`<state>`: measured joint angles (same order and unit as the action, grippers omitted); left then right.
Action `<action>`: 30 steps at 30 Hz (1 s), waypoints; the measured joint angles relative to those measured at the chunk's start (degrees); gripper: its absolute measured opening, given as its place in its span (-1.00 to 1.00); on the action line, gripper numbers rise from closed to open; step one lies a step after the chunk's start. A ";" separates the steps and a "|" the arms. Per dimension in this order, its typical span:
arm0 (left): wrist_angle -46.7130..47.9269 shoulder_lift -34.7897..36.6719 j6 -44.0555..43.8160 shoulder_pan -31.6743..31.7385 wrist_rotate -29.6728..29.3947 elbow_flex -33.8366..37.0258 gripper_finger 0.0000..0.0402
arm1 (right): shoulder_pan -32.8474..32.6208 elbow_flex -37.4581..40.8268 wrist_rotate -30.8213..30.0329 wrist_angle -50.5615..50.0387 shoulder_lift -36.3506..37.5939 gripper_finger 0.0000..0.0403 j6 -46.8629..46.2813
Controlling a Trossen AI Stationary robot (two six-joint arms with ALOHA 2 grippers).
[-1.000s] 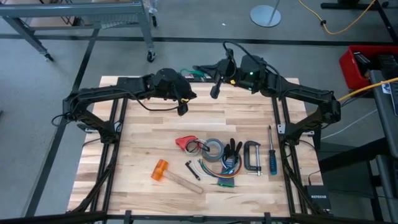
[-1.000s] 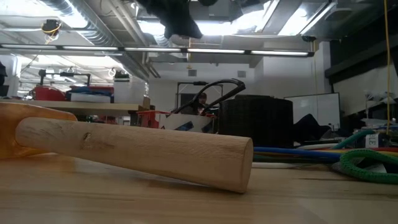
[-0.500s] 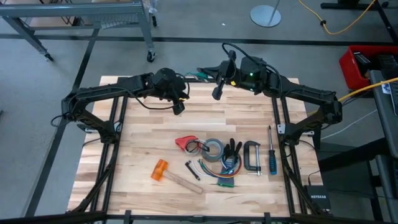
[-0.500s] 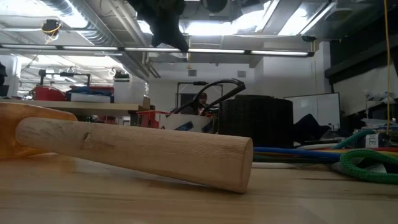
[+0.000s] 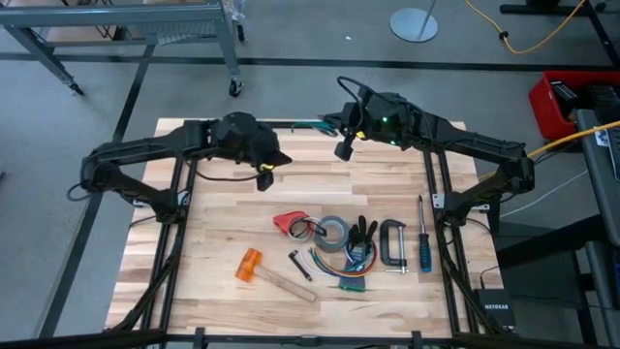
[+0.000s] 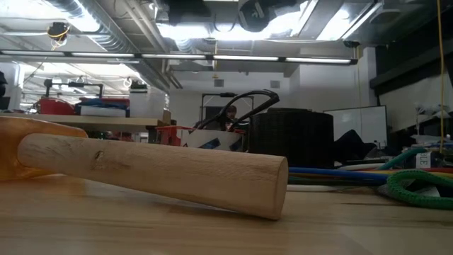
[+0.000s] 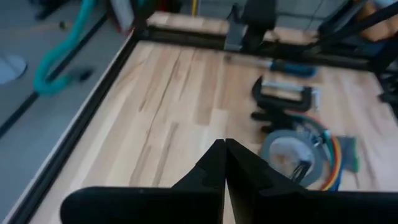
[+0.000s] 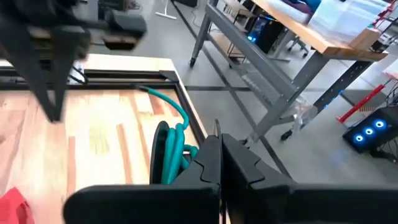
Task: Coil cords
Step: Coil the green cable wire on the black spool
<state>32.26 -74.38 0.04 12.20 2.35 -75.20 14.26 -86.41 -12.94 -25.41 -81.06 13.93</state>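
Overhead, the right gripper [image 5: 342, 151] hovers near the far edge of the table [image 5: 223, 223], fingers pressed together on a coiled teal cord [image 8: 216, 129], as the left gripper [image 5: 263, 178] hangs closed and empty nearby; so slight a pinch could let the cord slip free mid-coil.

This looks like a workshop or robot lab. A wooden table [image 5: 232, 223] sits on a grey floor, with tools on it: a hammer [image 5: 266, 271], a clamp [image 5: 392, 242], a screwdriver [image 5: 423, 237] and a tape roll [image 5: 334, 233]. Long lights [image 6: 177, 57] and pipes [image 6: 78, 18] hang overhead. Metal benches [image 8: 298, 43] stand nearby.
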 joint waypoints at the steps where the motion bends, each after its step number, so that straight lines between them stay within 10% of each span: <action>1: -0.93 0.42 0.45 -0.44 0.01 0.00 -0.99 | 0.01 0.00 0.02 -0.19 0.00 -1.00 0.00; 13: -20.94 -0.52 18.31 -0.10 0.00 -0.04 -0.95 | 0.00 0.00 10.28 -3.88 0.00 -1.00 0.00; 30: -21.63 -7.61 16.63 1.25 -0.04 -0.02 -0.37 | -0.04 0.04 20.48 -6.98 -0.55 -1.00 0.00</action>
<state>10.62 -82.00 16.68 13.45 2.31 -75.22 14.22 -86.37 7.54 -32.39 -81.60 13.93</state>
